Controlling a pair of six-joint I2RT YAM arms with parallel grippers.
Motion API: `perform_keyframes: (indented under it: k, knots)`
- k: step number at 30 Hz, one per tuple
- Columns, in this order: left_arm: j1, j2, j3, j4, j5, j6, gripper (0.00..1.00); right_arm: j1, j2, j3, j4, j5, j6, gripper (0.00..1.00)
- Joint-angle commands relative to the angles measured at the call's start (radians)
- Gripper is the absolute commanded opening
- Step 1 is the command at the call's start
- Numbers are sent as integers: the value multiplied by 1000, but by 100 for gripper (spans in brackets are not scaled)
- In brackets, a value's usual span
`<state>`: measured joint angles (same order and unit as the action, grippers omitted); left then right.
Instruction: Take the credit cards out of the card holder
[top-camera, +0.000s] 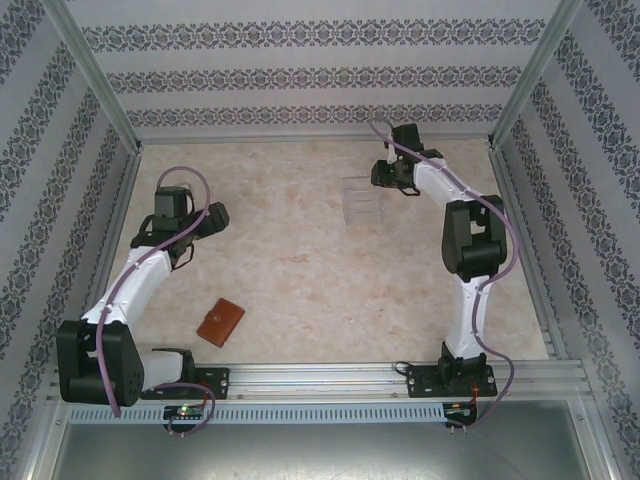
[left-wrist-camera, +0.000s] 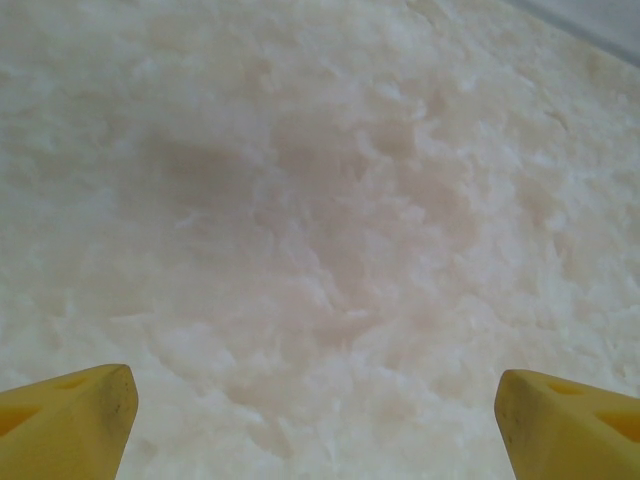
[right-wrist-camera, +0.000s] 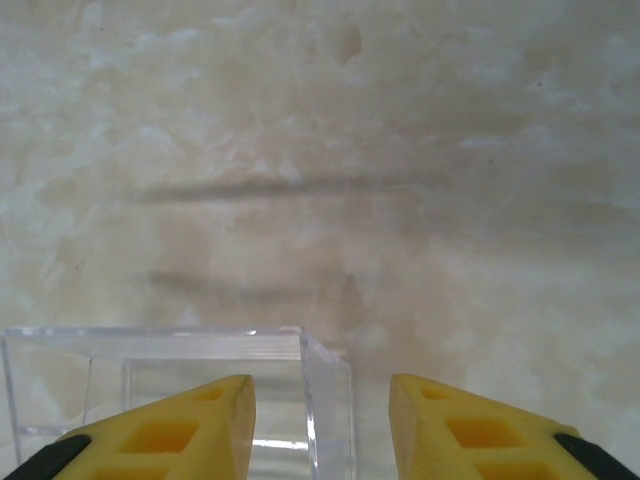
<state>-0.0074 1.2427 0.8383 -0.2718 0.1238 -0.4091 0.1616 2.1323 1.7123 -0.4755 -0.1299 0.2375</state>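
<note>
The card holder (top-camera: 220, 322), a small reddish-brown wallet, lies folded shut on the table near the left arm's base. The credit cards are hidden. My left gripper (top-camera: 217, 217) hovers well beyond the wallet toward the back left. In the left wrist view the left gripper (left-wrist-camera: 315, 390) is open wide, with bare table between its yellow fingertips (left-wrist-camera: 85, 420). My right gripper (top-camera: 384, 180) is at the back right, beside the clear plastic box (top-camera: 362, 203). In the right wrist view the right gripper (right-wrist-camera: 322, 400) straddles the box's right wall (right-wrist-camera: 330, 400), with a gap on each side.
The clear plastic box (right-wrist-camera: 150, 345) looks empty from the right wrist view. Aluminium frame posts and patterned walls (top-camera: 60, 180) enclose the table on three sides. The marbled tabletop (top-camera: 300, 290) stretches between wallet and box.
</note>
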Motion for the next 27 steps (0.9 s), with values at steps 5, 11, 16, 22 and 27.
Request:
perform_keyframes:
  k: [5, 11, 16, 22, 27]
  knots:
    - [-19, 11, 19, -58, 32, -31, 93, 15, 82, 70, -61, -49, 11, 40]
    - [-22, 21, 27, -73, 23, -19, 93, 22, 84, 63, -64, -30, 8, 29]
    - [-24, 40, 44, -96, 27, -11, 93, 38, 67, 48, -75, 9, 6, 20]
    - [-35, 49, 54, -108, 28, -4, 93, 71, 34, 21, -100, 67, 19, 15]
    - [-46, 67, 78, -140, 27, 3, 93, 114, -13, -17, -118, 131, 55, 13]
